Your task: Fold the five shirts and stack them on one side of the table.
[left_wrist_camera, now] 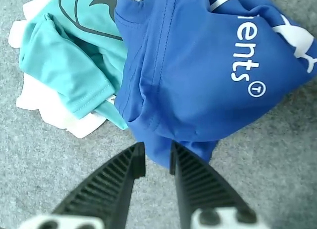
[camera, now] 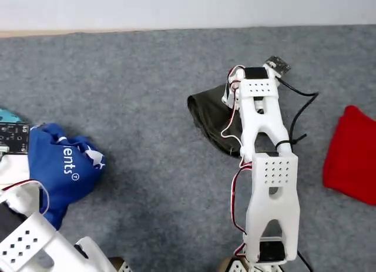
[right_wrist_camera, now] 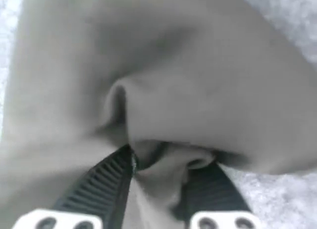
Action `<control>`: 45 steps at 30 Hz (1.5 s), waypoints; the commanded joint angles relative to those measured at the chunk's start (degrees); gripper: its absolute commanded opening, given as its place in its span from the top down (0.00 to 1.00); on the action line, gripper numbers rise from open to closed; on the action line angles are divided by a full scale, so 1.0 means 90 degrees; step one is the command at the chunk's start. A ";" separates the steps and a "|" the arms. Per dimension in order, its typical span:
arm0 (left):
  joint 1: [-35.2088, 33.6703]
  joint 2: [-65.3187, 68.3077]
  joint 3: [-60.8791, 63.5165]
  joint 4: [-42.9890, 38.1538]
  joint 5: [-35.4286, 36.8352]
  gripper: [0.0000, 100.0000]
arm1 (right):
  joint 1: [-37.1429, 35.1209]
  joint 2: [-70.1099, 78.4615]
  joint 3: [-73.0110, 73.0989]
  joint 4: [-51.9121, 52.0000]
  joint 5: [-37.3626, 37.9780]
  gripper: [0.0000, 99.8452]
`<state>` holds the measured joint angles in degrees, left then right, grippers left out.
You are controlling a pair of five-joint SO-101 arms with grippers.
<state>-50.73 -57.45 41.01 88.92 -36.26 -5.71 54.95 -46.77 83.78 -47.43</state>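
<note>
Step in hand: Fold of the dark shirt, judged from the grip now on it; five shirts are visible and none looks finished.
Right claw: Clenched on a bunched fold of the dark shirt; cloth fills the space between the jaws.
Dark shirt position: Just off the middle of the counter, toward 1 o'clock, crumpled, partly under the right arm.
Left claw: Released, jaws a narrow gap apart, grasping nothing; it hangs at the near edge of the blue shirt.
Blue shirt position: 8 o'clock side of the counter, bunched, lying over a teal shirt, with a white shirt beneath that.
Red shirt: 3 o'clock edge, well apart from the others, unfolded.
Stack status: The heap at 9 o'clock is loose rather than squared; stacking is judged not yet done.
Next move calls for: Carrying the gripped fold across the dark shirt's body and laying it flat, keeping the cloth from dragging in a lump. The left claw is free to pin the opposite edge.
</note>
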 commanded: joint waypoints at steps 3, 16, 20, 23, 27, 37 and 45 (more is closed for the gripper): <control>0.0029 -0.0049 -0.0034 -0.0117 -0.0059 0.91 | 0.0083 -0.0435 -0.0811 0.0933 0.0752 0.99; 0.0029 -0.0088 -0.0063 -0.0098 -0.0059 0.91 | 0.1314 -0.1206 -0.1895 0.2125 0.3507 0.99; 0.0029 -0.0068 -0.0073 -0.0107 -0.0068 0.91 | 0.1763 -0.1480 -0.1885 0.2134 0.4405 0.99; 0.0039 -0.0049 -0.0073 -0.0117 -0.0068 0.91 | 0.2095 -0.1675 -0.1875 0.2134 0.5060 0.99; 0.0039 -0.0068 -0.0073 -0.0117 -0.0068 0.91 | 0.2505 -0.2046 -0.1436 0.2134 0.5812 0.99; 0.0039 -0.0049 -0.0073 -0.0117 -0.0068 0.91 | 0.3521 -0.3062 -0.0391 0.2125 0.7473 0.99; 0.0039 -0.0049 -0.0073 -0.0107 -0.0068 0.91 | 0.4117 -0.3170 -0.0410 0.2125 0.8410 0.99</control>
<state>-50.73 -57.45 41.01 88.92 -36.26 28.92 31.03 -49.85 100.57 25.63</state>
